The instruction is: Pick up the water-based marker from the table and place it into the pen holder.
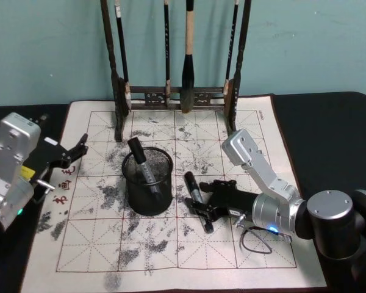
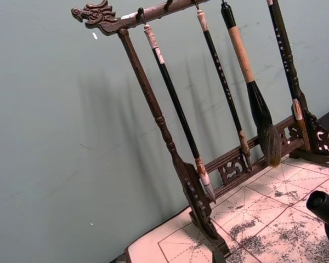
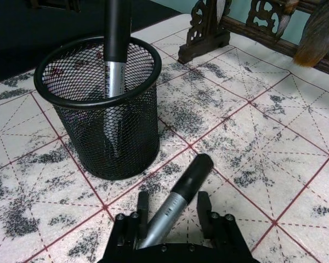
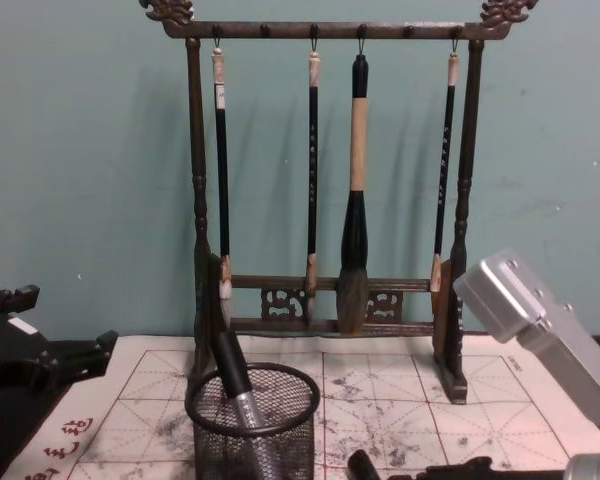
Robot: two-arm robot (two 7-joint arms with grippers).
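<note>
**Right end effector (image 3: 173, 198) straddles the marker**

Right end effector sits low on the calligraphy mat (image 3: 263, 137), fingers apart, one on each side of the water-based marker (image 3: 187, 182), which lies flat between them. The pen holder (image 3: 115, 148) stands near, ahead and to its left, with another marker (image 3: 116, 49) leaning inside. The marker looks light and stiff, but its smooth round barrel could roll or slip, so the silver mid-barrel is the best place to grip it. Left end effector (image 1: 79, 151) hangs parked well off to the left, fingers apart.
</note>
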